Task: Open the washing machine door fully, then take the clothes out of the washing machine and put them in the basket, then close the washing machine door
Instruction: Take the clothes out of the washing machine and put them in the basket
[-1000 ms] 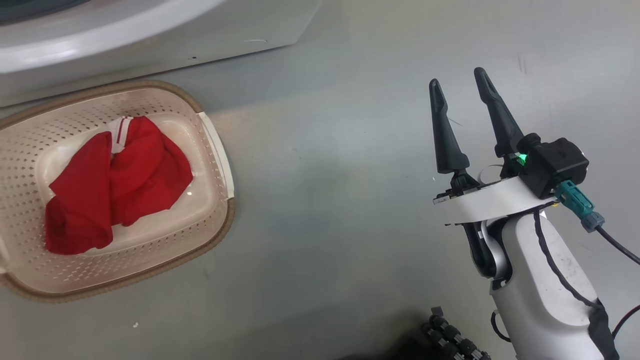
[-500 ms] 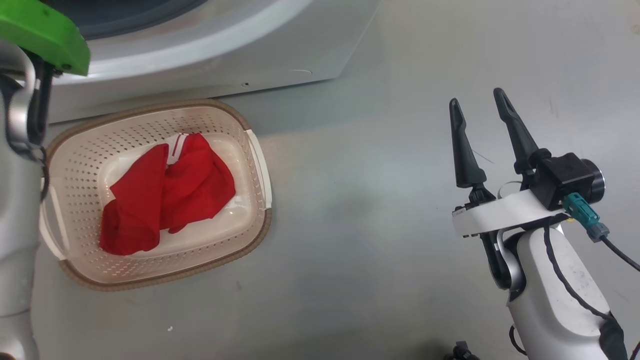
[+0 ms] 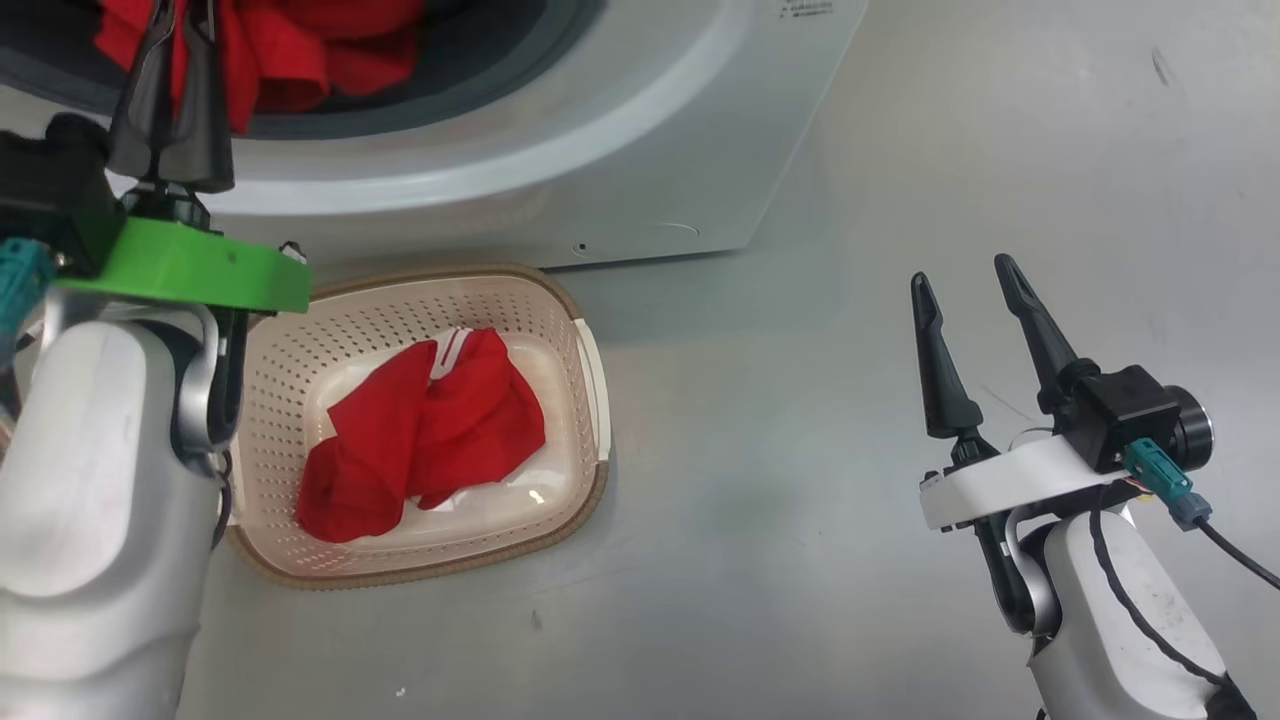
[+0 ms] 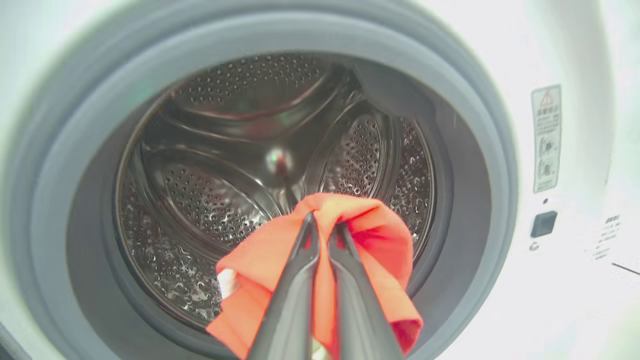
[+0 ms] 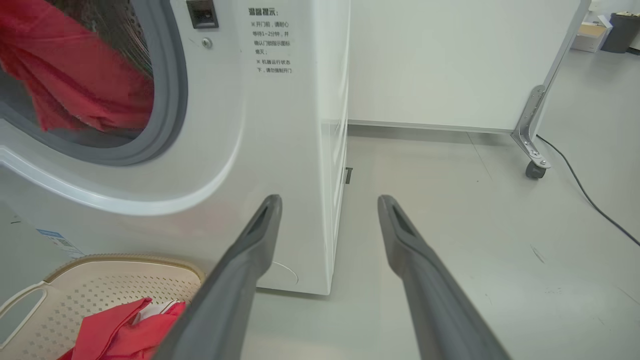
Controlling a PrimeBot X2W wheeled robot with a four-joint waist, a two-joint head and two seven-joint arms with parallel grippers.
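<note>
The washing machine [image 3: 640,150] stands open before our left tool [image 4: 325,222], so we judge step one done. Below that tool, the basket [image 3: 592,400] holds one red garment [image 3: 430,440]. Our left tool is clamped on a second garment [image 4: 370,235] at the drum mouth; our right tool [image 3: 960,270] gapes empty. Dropping it in and shutting the door remain.

The head view's top edge cuts off the washing machine [image 3: 600,170] and the red cloth [image 3: 290,50] in its mouth, and the left arm [image 3: 100,480] hides the left side of the basket [image 3: 590,400]. In the left wrist view the print on the warning sticker [image 4: 546,137] is too small to read, and the cloth's lower end runs off the bottom edge.
</note>
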